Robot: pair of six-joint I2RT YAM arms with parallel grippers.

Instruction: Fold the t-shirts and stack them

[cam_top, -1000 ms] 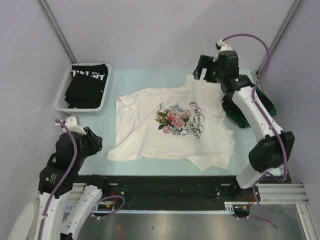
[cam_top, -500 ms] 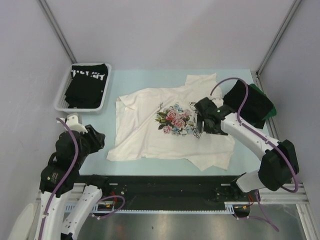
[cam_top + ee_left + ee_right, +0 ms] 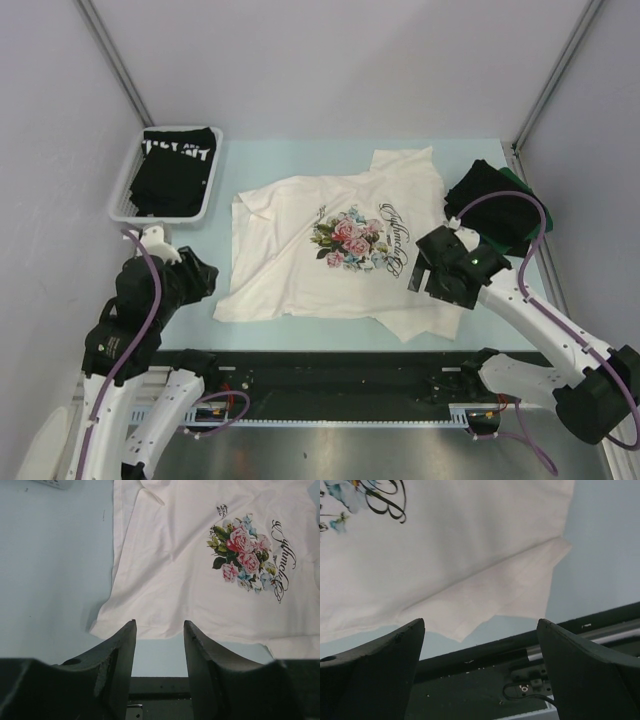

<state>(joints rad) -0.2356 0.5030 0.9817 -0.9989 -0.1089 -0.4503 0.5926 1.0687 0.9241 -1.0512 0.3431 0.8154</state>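
A white t-shirt point(image 3: 340, 250) with a floral print and black script lies spread face up mid-table, its near right corner folded over. My left gripper point(image 3: 203, 272) hovers just left of its near left corner, open and empty; in the left wrist view the shirt's hem point(image 3: 150, 630) lies just beyond the gripper point(image 3: 159, 625). My right gripper point(image 3: 440, 280) hangs wide open over the shirt's near right part, where the right wrist view shows the folded corner point(image 3: 510, 595) above the gripper point(image 3: 480, 622). Dark t-shirts point(image 3: 495, 205), black over green, sit piled at the right edge.
A white mesh basket point(image 3: 122, 200) at the far left holds a black t-shirt with white lettering point(image 3: 175, 165). The table's black front rail point(image 3: 330, 365) runs just below the shirt. Walls close in on both sides.
My right arm swung from the far right corner, across the shirt, to its near right part. My left gripper crept toward the shirt and opened slightly. The dark pile is now uncovered.
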